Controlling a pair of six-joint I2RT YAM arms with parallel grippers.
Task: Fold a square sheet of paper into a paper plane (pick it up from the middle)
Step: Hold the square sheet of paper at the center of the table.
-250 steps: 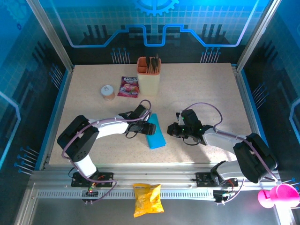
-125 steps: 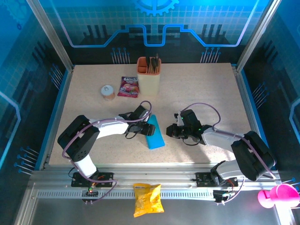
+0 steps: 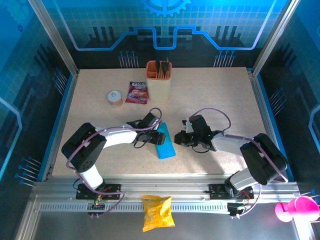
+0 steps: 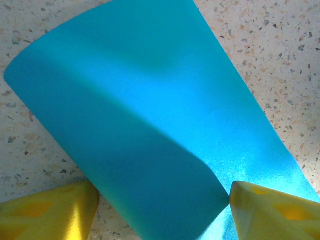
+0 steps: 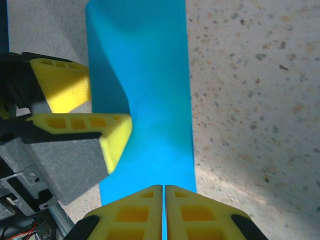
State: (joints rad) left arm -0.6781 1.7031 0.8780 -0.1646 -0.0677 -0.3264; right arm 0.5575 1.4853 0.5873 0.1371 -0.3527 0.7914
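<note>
The square sheet of paper [image 3: 166, 143] lies as a narrow bright-blue strip in the middle of the table, one long side curled up into a loose fold [image 4: 150, 150]. My left gripper [image 3: 159, 136] comes in from the left, and its yellow fingers [image 4: 272, 212] are open on either side of that raised fold [image 5: 112, 80], not closed on it. My right gripper [image 3: 182, 139] is shut, its fingertips [image 5: 150, 200] pressed together just right of the strip, with nothing visibly held. The left gripper's fingers [image 5: 107, 137] show beside it.
A beige cup [image 3: 158, 82] with an orange rim stands at the back, with a pink-purple packet [image 3: 137, 92] and a small round jar [image 3: 115, 98] to its left. A yellow snack bag [image 3: 157, 213] lies off the table on the front rail.
My right gripper has slid left, closer to the strip but still beside its right edge. The left gripper and the paper have stayed put.
</note>
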